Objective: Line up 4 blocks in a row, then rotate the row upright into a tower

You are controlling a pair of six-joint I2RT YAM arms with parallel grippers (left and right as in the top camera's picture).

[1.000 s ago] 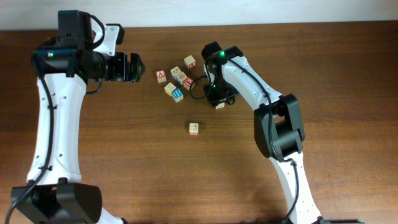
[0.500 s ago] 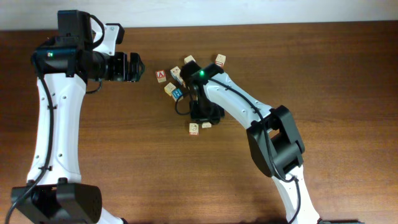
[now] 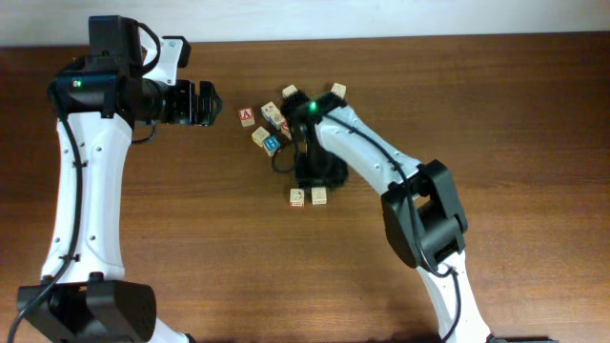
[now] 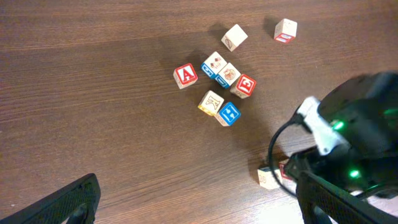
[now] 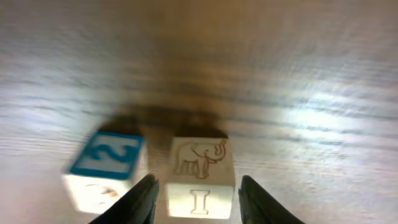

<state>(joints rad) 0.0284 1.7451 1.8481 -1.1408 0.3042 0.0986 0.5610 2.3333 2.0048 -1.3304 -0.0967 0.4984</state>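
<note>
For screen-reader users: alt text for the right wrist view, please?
A pale wooden block with an elephant drawing on top and the letter I on its near side sits between the open fingers of the right end effector, with a sliver of gap on each side. A blue-framed block stands just left of it on the blurred wooden table.

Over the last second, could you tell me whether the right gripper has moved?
Yes. The right gripper has moved down the overhead view, from the block cluster to the unmoved lone block, and now straddles a second block beside it.
</note>
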